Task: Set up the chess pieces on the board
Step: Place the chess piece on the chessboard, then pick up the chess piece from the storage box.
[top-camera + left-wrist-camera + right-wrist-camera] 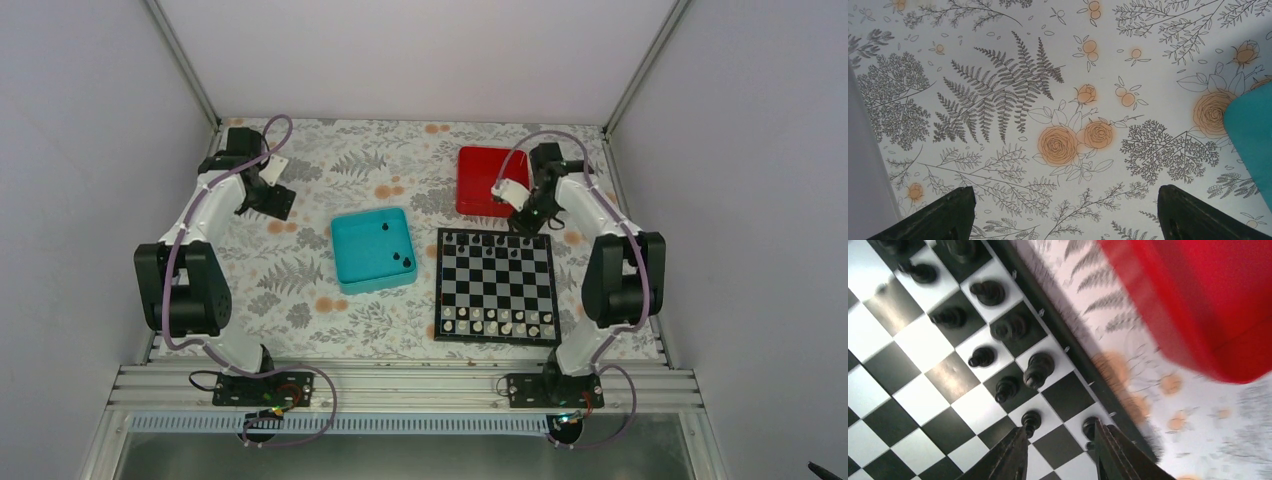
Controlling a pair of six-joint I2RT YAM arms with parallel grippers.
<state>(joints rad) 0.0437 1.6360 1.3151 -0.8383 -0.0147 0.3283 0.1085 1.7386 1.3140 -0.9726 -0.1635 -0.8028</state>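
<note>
Hanging low over the far right corner of the board, the right pincer has its fingers parted. A bare square shows in the gap and nothing is pinched. One black piece stands just at the tip of one finger. Another sits close against the inner edge of the other finger, partly hidden by it. The black chess pieces on the board stand in the two far rows, each on its own square. The close view is blurred, so I cannot tell which kind each one is. Pale pieces line the two near rows. Three more black ones lie in the teal tray, which sits on the flowered worktop just left of the board. The red tray lies just beyond the board's far edge. Over at the far left, the left pincer hangs above the bare worktop, fingers spread wide and holding nothing, with the teal tray's corner at its right.
</note>
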